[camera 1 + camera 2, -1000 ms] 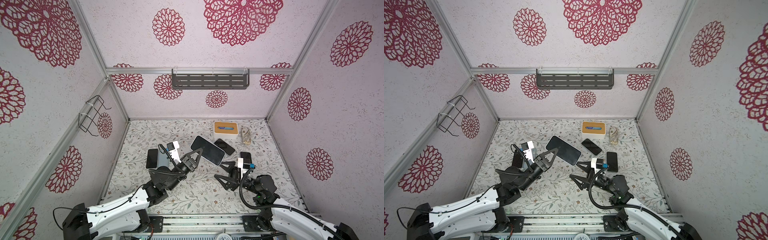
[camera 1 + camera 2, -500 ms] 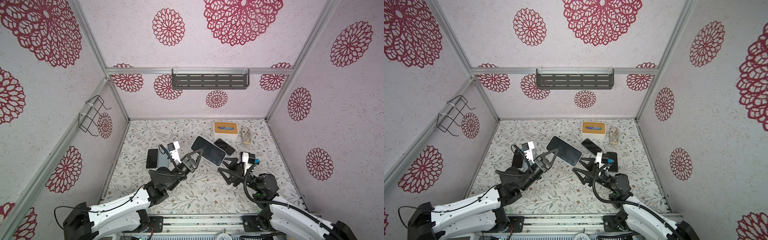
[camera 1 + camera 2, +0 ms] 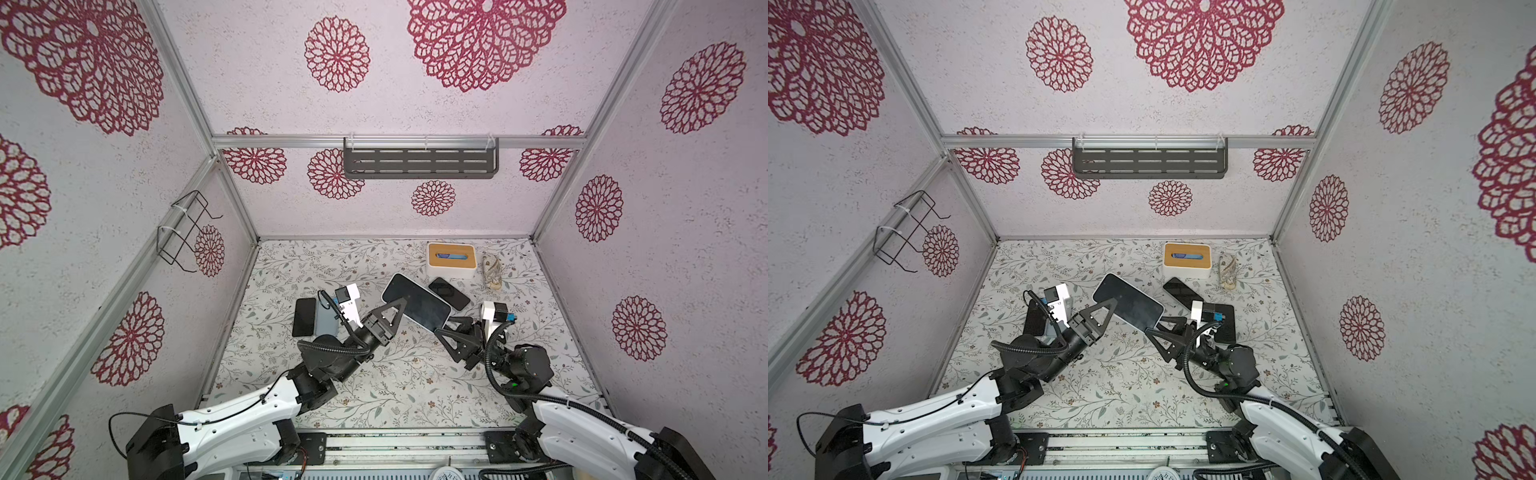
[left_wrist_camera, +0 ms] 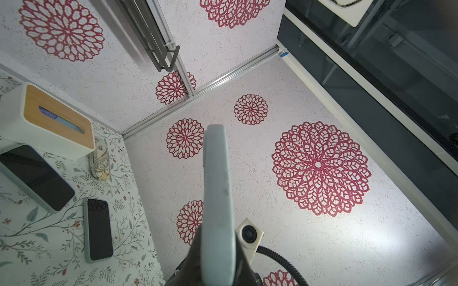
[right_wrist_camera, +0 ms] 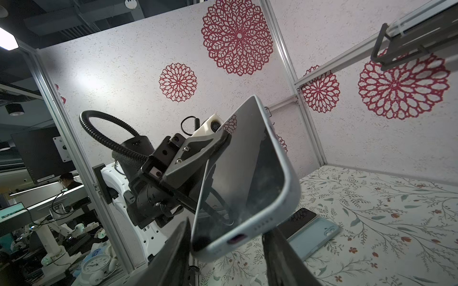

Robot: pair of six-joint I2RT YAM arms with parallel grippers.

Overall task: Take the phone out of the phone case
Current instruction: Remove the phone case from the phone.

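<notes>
The phone [image 3: 417, 301] has a dark screen and sits in a pale blue phone case [image 5: 285, 178]. It is held tilted above the table in both top views. My left gripper [image 3: 397, 307] is shut on its long side edge, as the left wrist view shows around the case [image 4: 218, 198]. My right gripper [image 5: 228, 237] straddles the phone's lower end, where the charging port is. One finger [image 5: 178, 247] lies against the corner. The other finger [image 5: 277, 252] stands close beside the case, and I cannot tell whether it touches.
A white tissue box [image 3: 451, 259] and a patterned roll [image 3: 491, 270] stand at the back. A dark phone [image 3: 449, 293] lies near them, another [image 3: 1223, 324] by my right wrist. At the left lie a black phone [image 3: 303, 316] and a blue case [image 3: 325, 320].
My right gripper has moved up and forward to the phone's lower end, and its jaws have narrowed around it. The left gripper has kept the phone almost still.
</notes>
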